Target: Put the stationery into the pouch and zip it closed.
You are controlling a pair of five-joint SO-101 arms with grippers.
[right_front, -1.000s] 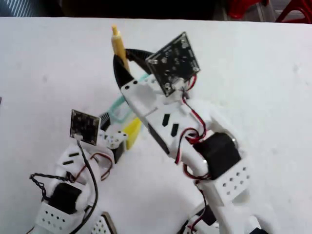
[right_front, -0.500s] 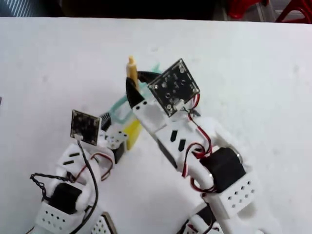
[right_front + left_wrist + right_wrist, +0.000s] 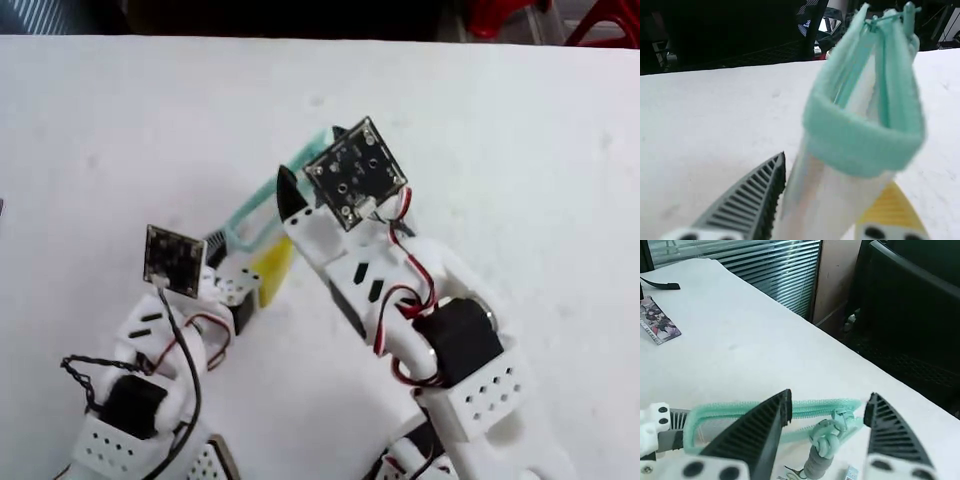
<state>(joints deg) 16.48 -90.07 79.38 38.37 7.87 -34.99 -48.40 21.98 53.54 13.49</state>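
Observation:
The pouch (image 3: 255,205), clear with a teal zipper rim, lies slanted on the white table, mouth gaping. My left gripper (image 3: 243,255) is shut on its near end, which shows pinched between the grey and yellow fingers (image 3: 835,175). The teal rim (image 3: 860,135) stands open above them. My right gripper (image 3: 312,165) hovers over the pouch's far end, open with nothing between its fingers (image 3: 830,396). Below its black fingers (image 3: 760,432) lie the teal zipper track (image 3: 740,407) and the knotted zipper pull (image 3: 827,440). A small white-and-blue stationery item shows on the table.
A printed card (image 3: 657,322) and a black strip (image 3: 662,286) lie far off on the table. The table's far edge (image 3: 320,38) borders a dark room. Bare table (image 3: 520,150) spreads on both sides of the arms.
The right gripper carried a yellow pen back over the pouch mouth and lowered. The pen is gone from its fingers now, and they stand open. The left arm has held still.

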